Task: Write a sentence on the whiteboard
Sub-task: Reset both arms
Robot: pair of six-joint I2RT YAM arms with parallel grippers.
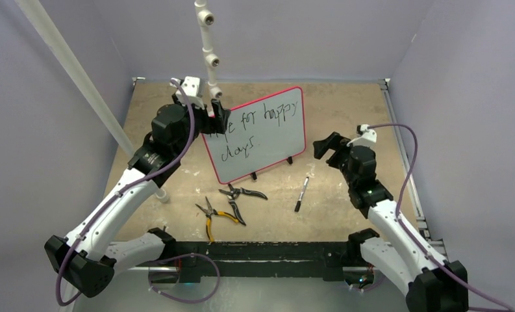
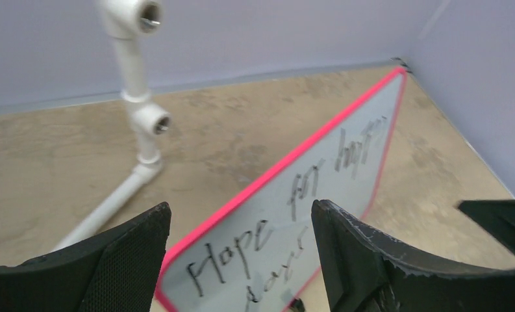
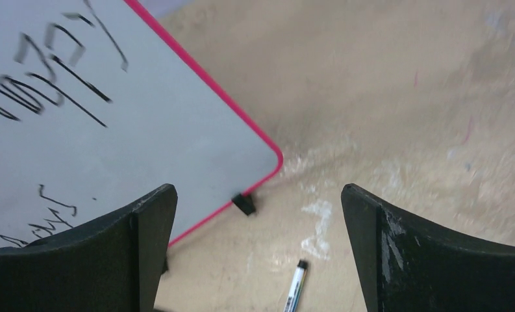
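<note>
A pink-framed white board (image 1: pixel 275 148) with black written words (image 1: pixel 267 117) stands on the tan table (image 1: pixel 345 110). The left end effector (image 2: pixel 241 214), at its far-left corner, and right end effector (image 3: pixel 259 195) are open.

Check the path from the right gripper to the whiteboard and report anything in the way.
Nothing visible blocks it. The right gripper, jaws open, hangs just off the right edge of the whiteboard, with only bare table between them. The marker and the pliers lie nearer the arm bases, off that line.
</note>
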